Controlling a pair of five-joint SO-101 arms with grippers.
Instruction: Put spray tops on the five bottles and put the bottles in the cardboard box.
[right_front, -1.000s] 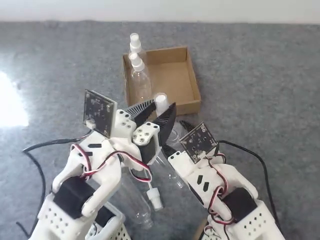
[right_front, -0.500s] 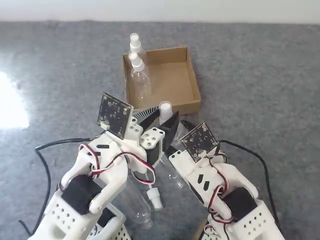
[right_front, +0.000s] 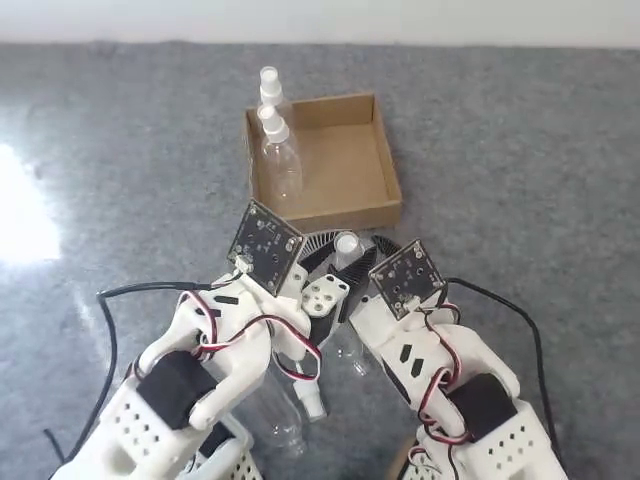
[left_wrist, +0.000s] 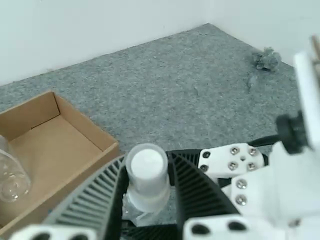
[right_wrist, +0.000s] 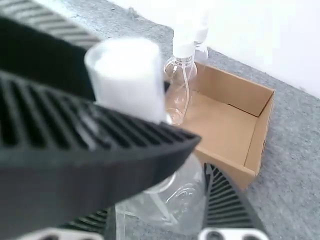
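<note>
High view first: cardboard box (right_front: 385, 150) in the upper middle, two capped bottles (right_front: 282, 165) upright at its left wall. Just below the box, left hand (right_front: 340, 250) clenched on a white spray top (right_front: 347, 243), right hand (right_front: 365, 262) tight alongside, a clear bottle (right_front: 350, 350) beneath both. Lower down on the grey worktop (right_front: 520, 120), a bare bottle (right_front: 272, 410) lying flat, a loose top (right_front: 313, 400) just beside it.

Over to the left wrist view: spray top (left_wrist: 146, 172) pinched squarely between the ribbed black jaws, box at the left of the frame.

Right wrist view now: right hand (right_wrist: 167, 212) grasping the clear bottle (right_wrist: 175, 187) at its shoulder, spray top (right_wrist: 125, 75) directly above the neck. Seated or not, hard to tell from here. Capped pair beyond, in the box's corner.

Score so far, by the look of it: two finished, a third mid-capping and not yet boxed, at least one more waiting. Under halfway, probably.
</note>
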